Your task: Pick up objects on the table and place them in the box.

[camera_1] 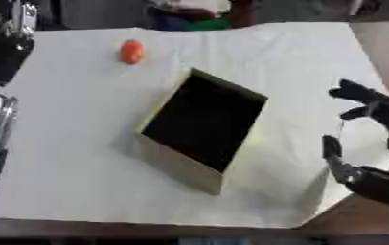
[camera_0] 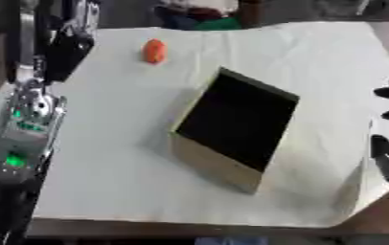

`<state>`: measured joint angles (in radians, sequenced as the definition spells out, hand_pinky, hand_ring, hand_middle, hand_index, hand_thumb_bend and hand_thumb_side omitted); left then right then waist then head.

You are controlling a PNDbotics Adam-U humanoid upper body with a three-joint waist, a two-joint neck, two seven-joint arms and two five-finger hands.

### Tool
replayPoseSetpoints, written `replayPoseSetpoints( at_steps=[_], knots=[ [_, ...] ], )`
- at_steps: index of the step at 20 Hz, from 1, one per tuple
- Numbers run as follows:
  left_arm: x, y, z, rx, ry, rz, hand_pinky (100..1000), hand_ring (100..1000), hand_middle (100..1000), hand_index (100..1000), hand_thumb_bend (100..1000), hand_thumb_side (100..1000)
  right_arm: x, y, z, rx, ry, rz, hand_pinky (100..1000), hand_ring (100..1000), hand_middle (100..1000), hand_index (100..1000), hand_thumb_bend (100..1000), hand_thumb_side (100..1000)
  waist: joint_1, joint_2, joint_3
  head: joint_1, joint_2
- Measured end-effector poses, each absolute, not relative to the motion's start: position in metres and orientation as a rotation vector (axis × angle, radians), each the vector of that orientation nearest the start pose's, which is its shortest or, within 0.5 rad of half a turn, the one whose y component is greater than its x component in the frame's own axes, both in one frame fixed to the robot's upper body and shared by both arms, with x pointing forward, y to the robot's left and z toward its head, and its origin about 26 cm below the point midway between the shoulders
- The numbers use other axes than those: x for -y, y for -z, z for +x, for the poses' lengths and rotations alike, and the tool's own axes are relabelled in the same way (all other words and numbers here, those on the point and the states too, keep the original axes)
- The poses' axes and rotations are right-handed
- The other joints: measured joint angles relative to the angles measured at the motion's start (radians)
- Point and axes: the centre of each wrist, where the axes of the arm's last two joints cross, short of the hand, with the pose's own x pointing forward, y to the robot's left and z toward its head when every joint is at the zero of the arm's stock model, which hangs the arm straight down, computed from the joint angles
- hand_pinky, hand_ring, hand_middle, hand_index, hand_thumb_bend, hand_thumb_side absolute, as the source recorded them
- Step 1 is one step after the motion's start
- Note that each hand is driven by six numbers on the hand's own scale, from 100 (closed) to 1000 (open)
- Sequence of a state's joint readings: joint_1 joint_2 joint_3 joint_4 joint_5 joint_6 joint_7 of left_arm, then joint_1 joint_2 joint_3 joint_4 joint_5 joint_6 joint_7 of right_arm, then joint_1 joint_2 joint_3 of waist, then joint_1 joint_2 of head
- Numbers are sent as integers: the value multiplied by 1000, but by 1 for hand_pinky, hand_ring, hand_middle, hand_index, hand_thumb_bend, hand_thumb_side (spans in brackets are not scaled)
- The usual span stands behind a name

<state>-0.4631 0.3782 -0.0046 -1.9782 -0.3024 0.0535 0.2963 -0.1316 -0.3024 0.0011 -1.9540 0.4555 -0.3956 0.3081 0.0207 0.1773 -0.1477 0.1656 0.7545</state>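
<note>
Right hand at the right edge of the counter, wrist entering from the lower right corner, palm turned toward the box. Fingers spread and only slightly bent, thumb set apart below them; released, grasping nothing, touching neither box nor cloth as far as can be seen. Well apart from the box, with bare white covering between.

Left arm along the left edge of both views, silver and black housing with green lights, rising toward the upper left corner. Left hand seen only as a dark shape at the far left edge of the counter; state of its fingers cannot be told. Well apart from the orange object and not touching it.

Box open at the top, dark inside, pale tan outer walls, set askew near the middle of the counter with one corner toward the near edge. Nothing discernible inside against the dark interior.

Orange object small, rounded, lying alone on the white covering at the far left part of the counter, beyond the box and apart from its far corner, outside the box.

Counter covered by a white, faintly creased cloth or sheet, with a brown edge exposed at the near right corner. Blurred coloured items beyond the far edge, not identifiable.
</note>
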Motion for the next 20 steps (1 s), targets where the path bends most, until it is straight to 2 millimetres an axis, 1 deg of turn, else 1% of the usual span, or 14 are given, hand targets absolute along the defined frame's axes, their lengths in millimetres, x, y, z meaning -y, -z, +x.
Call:
replayPoseSetpoints(
  at_steps=[2, 5, 8, 10, 12, 15, 18, 20],
  knots=[
    [-251, -266, 319, 2452, 220, 727, 764, 693, 674, 854, 325, 673, 276, -142, 286, 2197, -1112, -432, 684, 891, 834, 1000, 100, 275, -3, -2, -6, 0, 0],
    [-254, -292, 337, 2437, 229, 805, 764, 692, 674, 854, 328, 673, 274, -141, 286, 2198, -1120, -424, 683, 891, 833, 1000, 100, 278, -1, -3, -22, 1, 0],
    [-264, -309, 365, 2365, 242, 895, 763, 690, 672, 855, 330, 678, 274, -141, 286, 2199, -1127, -420, 682, 891, 833, 1000, 100, 279, 3, -3, -38, 5, 0],
    [-272, -317, 385, 2299, 248, 950, 763, 689, 671, 855, 329, 681, 273, -141, 286, 2199, -1132, -414, 682, 890, 832, 1000, 100, 280, 6, -1, -51, 8, 0],
    [-283, -322, 405, 2219, 255, 1000, 764, 690, 672, 859, 331, 685, 272, -141, 286, 2199, -1138, -410, 681, 890, 832, 1000, 100, 282, 10, 4, -66, 12, 0],
    [-296, -322, 434, 2086, 301, 1075, 765, 691, 677, 865, 332, 697, 270, -142, 287, 2202, -1148, -400, 680, 890, 831, 1000, 100, 285, 20, 10, -89, 23, 0],
    [-305, -312, 458, 1931, 406, 1155, 777, 707, 703, 887, 346, 714, 267, -143, 288, 2211, -1160, -385, 680, 891, 831, 1000, 100, 286, 28, 15, -113, 34, 0],
    [-311, -303, 469, 1819, 505, 1225, 782, 714, 713, 890, 356, 718, 266, -144, 288, 2215, -1169, -379, 679, 890, 831, 1000, 100, 286, 34, 15, -130, 41, 0]
  ],
)
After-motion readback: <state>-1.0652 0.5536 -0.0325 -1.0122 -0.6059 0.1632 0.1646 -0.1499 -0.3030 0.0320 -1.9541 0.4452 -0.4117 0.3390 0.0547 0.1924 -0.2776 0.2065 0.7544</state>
